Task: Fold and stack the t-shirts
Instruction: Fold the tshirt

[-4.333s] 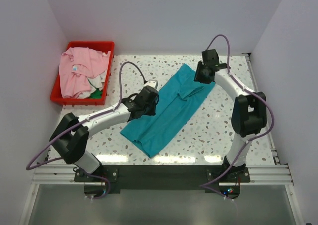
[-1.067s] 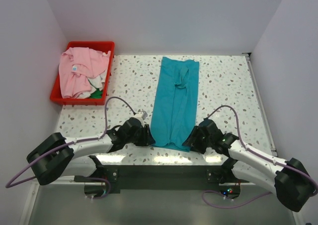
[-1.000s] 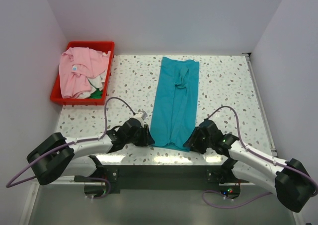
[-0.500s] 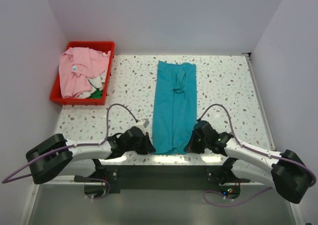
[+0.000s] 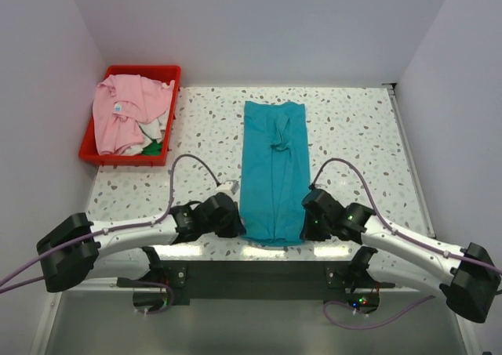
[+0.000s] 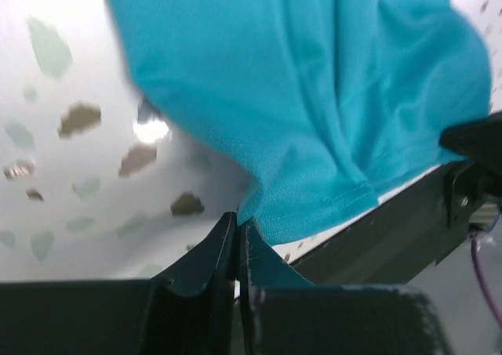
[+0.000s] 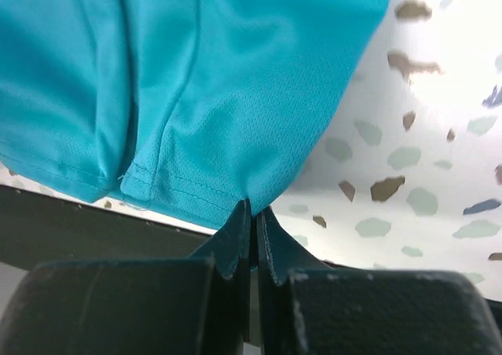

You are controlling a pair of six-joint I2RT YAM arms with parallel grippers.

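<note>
One speckled table (image 5: 353,135) | teal t-shirt (image 5: 273,175) | lilac walls (image 5: 259,26) | red bin (image 5: 125,160)

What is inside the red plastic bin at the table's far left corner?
A crumpled light pink cloth t-shirt fills most of the red plastic bin. Some white and green cloth peeks out beneath it. The bin's floor and anything deeper are covered.

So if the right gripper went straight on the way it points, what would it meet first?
The teal shirt: the right gripper is shut on its near hem corner, and more of that shirt seems to lie straight ahead on the table.
</note>
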